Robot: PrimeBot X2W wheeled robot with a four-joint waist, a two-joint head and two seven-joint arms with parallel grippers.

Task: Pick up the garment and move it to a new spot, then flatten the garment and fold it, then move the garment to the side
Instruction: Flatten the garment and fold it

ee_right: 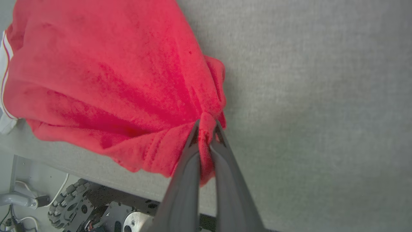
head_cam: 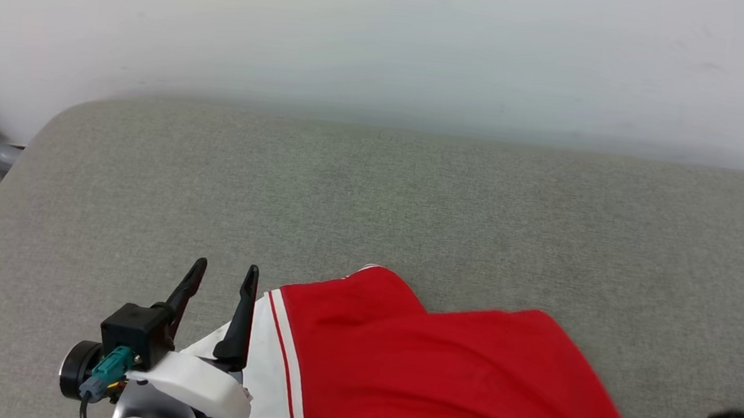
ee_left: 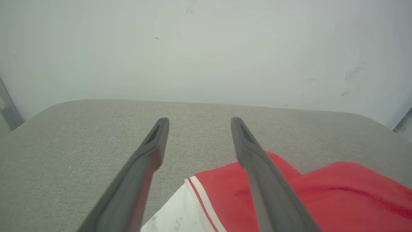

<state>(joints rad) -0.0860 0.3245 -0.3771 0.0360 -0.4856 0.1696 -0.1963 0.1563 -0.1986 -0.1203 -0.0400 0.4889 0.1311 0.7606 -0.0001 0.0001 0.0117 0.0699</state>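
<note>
My right tool [ee_right: 206, 125] pinches a bunched fold of the red, white-sleeved jersey shirt [head_cam: 451, 377] heaped at the near edge of the grey fabric counter [head_cam: 373, 195], ready for lifting, while my left tool [head_cam: 226, 267] hangs wide open over its sleeve.

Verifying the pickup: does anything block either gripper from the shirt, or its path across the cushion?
Nothing visible. The open left gripper hangs at the garment's white sleeve, the right gripper is shut on its red edge, and the cushion beyond is bare.
</note>
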